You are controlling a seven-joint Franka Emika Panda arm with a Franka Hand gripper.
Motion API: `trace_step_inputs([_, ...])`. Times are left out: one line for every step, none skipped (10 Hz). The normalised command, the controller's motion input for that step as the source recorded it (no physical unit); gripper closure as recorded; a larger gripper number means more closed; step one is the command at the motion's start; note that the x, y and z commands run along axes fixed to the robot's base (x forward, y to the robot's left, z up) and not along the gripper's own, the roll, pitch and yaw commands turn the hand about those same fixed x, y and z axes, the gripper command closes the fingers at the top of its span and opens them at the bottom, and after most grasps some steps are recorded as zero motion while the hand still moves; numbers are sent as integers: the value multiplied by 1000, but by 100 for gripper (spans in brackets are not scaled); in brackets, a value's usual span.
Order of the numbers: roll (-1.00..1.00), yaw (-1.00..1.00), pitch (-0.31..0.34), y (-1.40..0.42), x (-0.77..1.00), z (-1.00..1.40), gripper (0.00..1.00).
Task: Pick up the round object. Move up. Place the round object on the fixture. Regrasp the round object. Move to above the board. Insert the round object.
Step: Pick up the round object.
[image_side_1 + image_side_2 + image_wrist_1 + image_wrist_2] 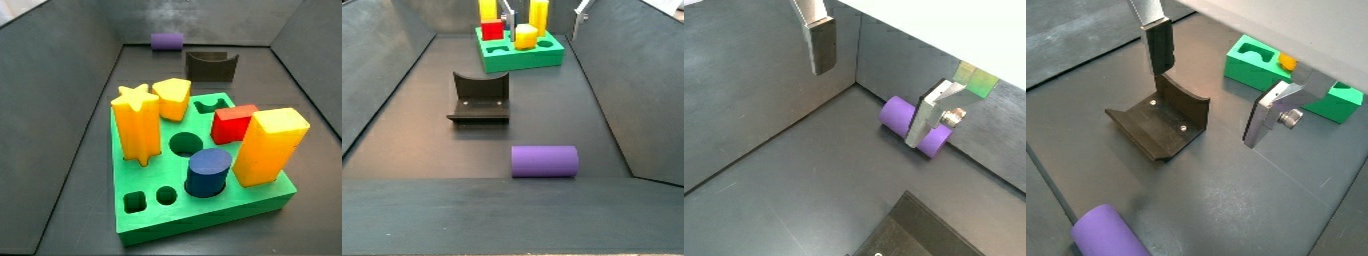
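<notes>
1. Nearest the lens in a side view lies the purple peg (544, 161) on its side on the dark floor, low and right of centre in that frame — nothing touches it.
2. Behind it, in the middle left of the same frame, stands the dark fixture (480, 98), its curved notch facing up; peg and fixture are apart.
3. At the top of that frame sits the green board (523, 52), carrying yellow and red pegs, well apart from the peg.
4. From a side view on the opposite end the order is reversed: board (150, 181) in front with a yellow star, a yellow block, a red cube and a dark blue cylinder (206, 172), and fixture (210, 64) and peg (167, 41) far back.
5. Hanging clear above the floor in a wrist view, the gripper (1213, 85) has its jaws spread wide — nothing is between the silver fingers (1269, 115), and the fixture (1162, 121) is under the gap.
</notes>
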Motion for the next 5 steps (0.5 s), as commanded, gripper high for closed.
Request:
trace_step_inputs([-57, -309, -36, 486, -189, -211, 0])
trace_step_inputs([49, -283, 149, 680, 23, -637, 0])
trace_step_inputs([120, -463, 266, 477, 194, -489, 0])
trace_step_inputs([70, -583, 251, 400, 203, -426, 0])
trace_step_inputs([19, -703, 207, 303, 120, -297, 0])
